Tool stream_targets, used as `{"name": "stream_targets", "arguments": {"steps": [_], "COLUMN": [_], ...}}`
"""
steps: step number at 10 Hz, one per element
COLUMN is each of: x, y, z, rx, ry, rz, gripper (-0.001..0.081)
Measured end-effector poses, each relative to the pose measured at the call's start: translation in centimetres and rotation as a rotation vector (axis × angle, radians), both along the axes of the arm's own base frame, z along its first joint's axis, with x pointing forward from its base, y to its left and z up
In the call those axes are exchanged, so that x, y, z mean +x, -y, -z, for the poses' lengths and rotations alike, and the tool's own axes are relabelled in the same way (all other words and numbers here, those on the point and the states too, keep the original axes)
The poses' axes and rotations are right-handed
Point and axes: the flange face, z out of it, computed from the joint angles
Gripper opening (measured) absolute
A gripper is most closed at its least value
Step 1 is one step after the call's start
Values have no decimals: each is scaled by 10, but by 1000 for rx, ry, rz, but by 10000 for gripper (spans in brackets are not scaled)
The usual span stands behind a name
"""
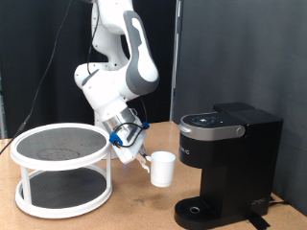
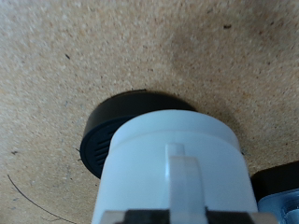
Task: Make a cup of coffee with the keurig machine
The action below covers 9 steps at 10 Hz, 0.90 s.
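— One gripper [image 1: 142, 156] showed, hanging from the white arm [image 1: 120, 72] over the middle of the table [image 1: 134, 206]. What did it have?

— It had the cup [image 1: 161, 169], the small white mug, pinched at the handle side. In the exterior view the fingers met the mug's side, and the mug sat clear of the tabletop, tilted a little.

— And through the wrist camera?

— The cup [image 2: 173, 168] filled the lower part of that picture, seen from the handle side, with the handle strip running down its wall. Beyond its rim lay the black round drip tray [image 2: 107, 131], and around that the speckled tan board of the table [image 2: 84, 56].

— Where was the keurig machine?

— The keurig machine [image 1: 225, 158] stood near the table's right edge in the exterior view, lid down, its round base at the front edge. The cup hung just beside the machine's front face, above and to the left of the base.

— Anything else on the table?

— Only a white two-tier round rack [image 1: 62, 168] with dark mesh shelves, toward the left edge, well apart from the machine.
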Motion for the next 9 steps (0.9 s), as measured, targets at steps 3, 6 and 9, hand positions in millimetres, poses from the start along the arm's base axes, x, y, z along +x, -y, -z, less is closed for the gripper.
{"name": "stream_targets", "arguments": {"steps": [3, 6, 9], "x": [13, 27, 36], "y": [-21, -36, -45], "z": [8, 13, 21], "rx": [2, 11, 20], "ry": [19, 40, 67], "rz": [8, 9, -2], "gripper": [1, 1, 1]}}
